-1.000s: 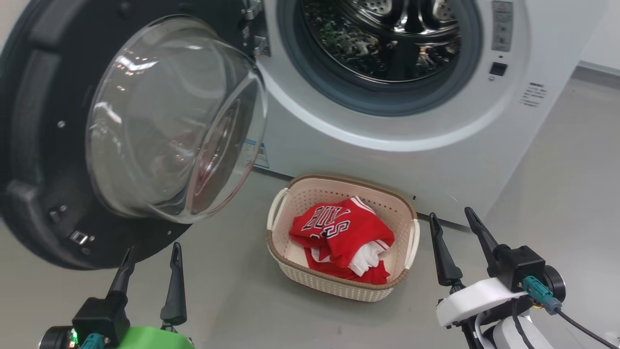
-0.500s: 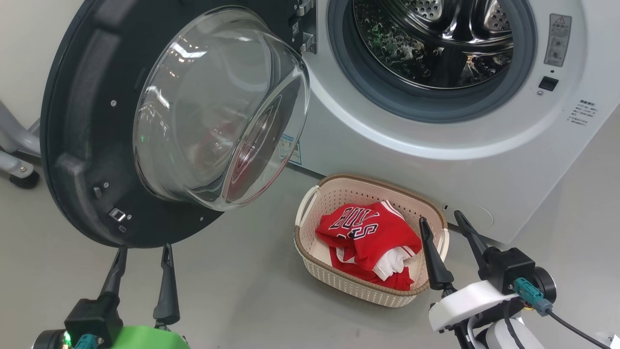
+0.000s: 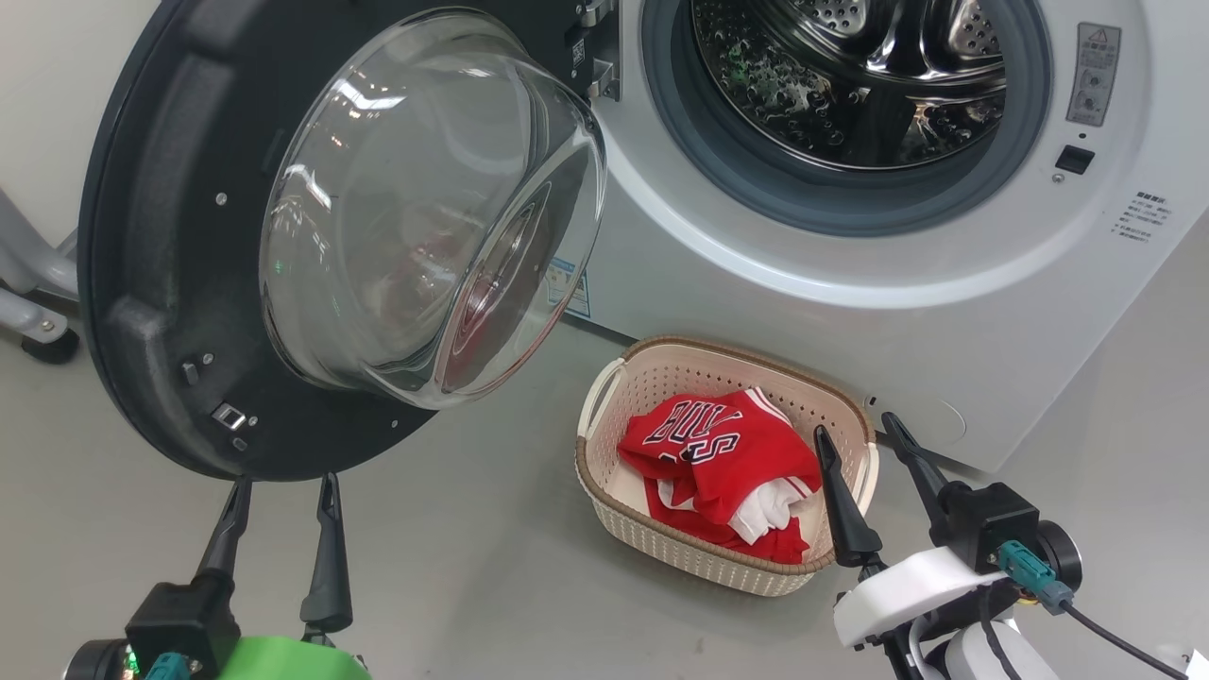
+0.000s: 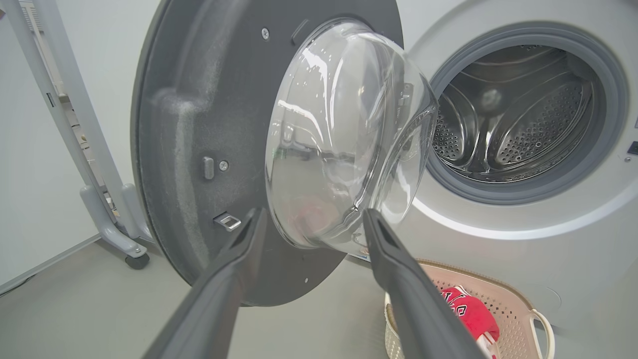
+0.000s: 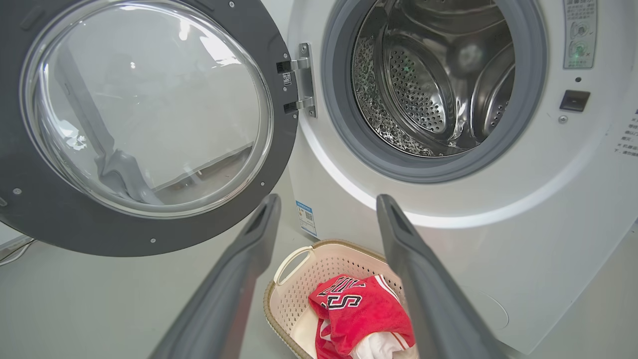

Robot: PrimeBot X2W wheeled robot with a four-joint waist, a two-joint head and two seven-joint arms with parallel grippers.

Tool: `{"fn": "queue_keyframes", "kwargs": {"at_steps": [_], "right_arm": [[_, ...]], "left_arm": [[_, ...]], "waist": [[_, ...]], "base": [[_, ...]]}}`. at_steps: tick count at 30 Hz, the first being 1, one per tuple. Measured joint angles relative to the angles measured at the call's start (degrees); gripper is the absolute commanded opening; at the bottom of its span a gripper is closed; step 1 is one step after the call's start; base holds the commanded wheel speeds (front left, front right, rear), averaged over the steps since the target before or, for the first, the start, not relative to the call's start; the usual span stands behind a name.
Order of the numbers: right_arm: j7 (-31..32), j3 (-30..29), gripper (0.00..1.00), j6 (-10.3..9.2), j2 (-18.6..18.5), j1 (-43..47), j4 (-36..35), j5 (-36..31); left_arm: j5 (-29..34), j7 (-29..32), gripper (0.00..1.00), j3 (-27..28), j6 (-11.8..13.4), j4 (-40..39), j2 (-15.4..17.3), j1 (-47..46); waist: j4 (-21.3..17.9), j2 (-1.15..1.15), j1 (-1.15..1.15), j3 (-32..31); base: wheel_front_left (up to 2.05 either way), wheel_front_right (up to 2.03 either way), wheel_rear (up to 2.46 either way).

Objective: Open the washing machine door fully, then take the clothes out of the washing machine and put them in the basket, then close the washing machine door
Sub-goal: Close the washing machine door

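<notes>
A wheeled stand's leg [image 3: 38, 331] is seen at the far left edge of the floor [image 3: 472, 586], behind the washing machine door [image 3: 170, 283]. The door is swung wide on its hinge, with the glass bowl turned toward the robot. The left gripper [image 3: 283, 484] is held just below the door's lower rim, its fingers spread apart with nothing between them. If it is raised carelessly, the rim or the bowl could be struck. A push on this inner face would only strain the hinge, so the outer face has to be reached.

The basket [image 3: 590, 477] is set on the floor close before the lower front of the washing machine [image 3: 756, 283], and the clothes [image 3: 727, 453] are heaped inside it. The basket is judged to lie near the door's sweep; a handle or a raised fold of cloth could be clipped as the door is swung shut.

The right gripper [image 3: 854, 427] is likewise held wide and empty. One of its fingers is seen across the basket's right rim, though contact cannot be told. The basket could be dragged or tipped if that arm is moved sideways.

The drum [image 3: 850, 85] is judged empty, so only the closing is judged to be left.
</notes>
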Motion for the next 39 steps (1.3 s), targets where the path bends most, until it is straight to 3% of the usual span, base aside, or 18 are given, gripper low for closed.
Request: {"fn": "queue_keyframes", "kwargs": {"at_steps": [2, 3, 4, 6, 7, 8, 17, 20, 27, 33, 39], "right_arm": [[0.0, 0.0, 1.00, 0.00, 0.0, 0.0, 0.0, -0.1], [0.0, 0.0, 1.00, 0.00, 0.0, 0.0, 0.0, -0.1], [0.0, 0.0, 1.00, 0.00, 0.0, 0.0, 0.0, -0.1], [0.0, 0.0, 1.00, 0.00, 0.0, 0.0, 0.0, -0.1], [0.0, 0.0, 1.00, 0.00, 0.0, 0.0, 0.0, -0.1], [0.0, 0.0, 1.00, 0.00, 0.0, 0.0, 0.0, -0.1], [0.0, 0.0, 1.00, 0.00, 0.0, 0.0, 0.0, -0.1], [0.0, 0.0, 1.00, -0.01, 0.0, 0.0, 0.0, -0.1], [0.5, 0.0, 1.00, -0.10, -0.2, 0.0, -0.2, -0.3], [0.5, -0.1, 1.00, -0.11, -0.3, -0.1, -0.3, -0.4], [0.5, -0.3, 1.00, -0.18, -0.4, -0.1, -0.6, -0.4]], "left_arm": [[-0.1, 0.0, 1.00, 0.0, 0.0, 0.0, 0.0, 0.0], [-0.1, 0.0, 0.90, 0.0, 0.0, 0.0, 0.0, 0.0], [-0.1, 0.0, 0.51, 0.0, 0.0, 0.0, 0.0, 0.0], [-0.3, 0.0, 0.25, 0.0, 0.0, 0.0, 0.0, 0.0], [-0.4, 0.0, 0.04, -0.1, 0.0, 0.0, 0.0, 0.0], [-0.5, 0.0, 0.00, -0.2, 0.0, 0.0, 0.0, 0.0], [-7.1, -0.6, 0.00, -1.0, -1.2, -1.0, -0.2, 0.0], [-13.8, -0.9, 0.00, -0.9, -2.5, -2.1, -0.3, 0.0], [-37.8, -2.3, 0.00, -1.3, -4.1, -5.2, -0.3, -0.1], [-58.4, -7.7, 0.00, -1.1, -4.8, -10.1, -0.4, -0.1], [-74.7, -9.0, 0.00, 7.4, -7.7, -12.3, -0.5, -2.1]], "waist": [[0.0, 0.00, 0.00, 0.0], [0.0, 0.00, 0.00, 0.0], [0.0, 0.00, 0.00, 0.0], [0.0, 0.00, 0.00, 0.0], [0.0, 0.00, 0.00, 0.1], [0.0, 0.00, 0.00, 0.1], [0.0, 0.00, 0.00, 0.2], [0.1, 0.00, 0.00, 0.3], [0.3, 0.00, 0.00, 0.7], [0.6, 0.00, 0.00, 1.2], [0.8, 0.00, 0.00, 1.4]], "base": [[0.00, 0.00, 0.00], [0.00, 0.00, 0.00], [0.00, 0.00, 0.00], [0.00, 0.00, 0.00], [0.00, 0.00, 0.00], [0.00, 0.00, 0.00], [0.00, 0.00, 0.00], [0.00, 0.00, 0.00], [0.00, 0.00, 0.00], [0.00, 0.00, 0.00], [0.00, 0.00, 0.00]]}}
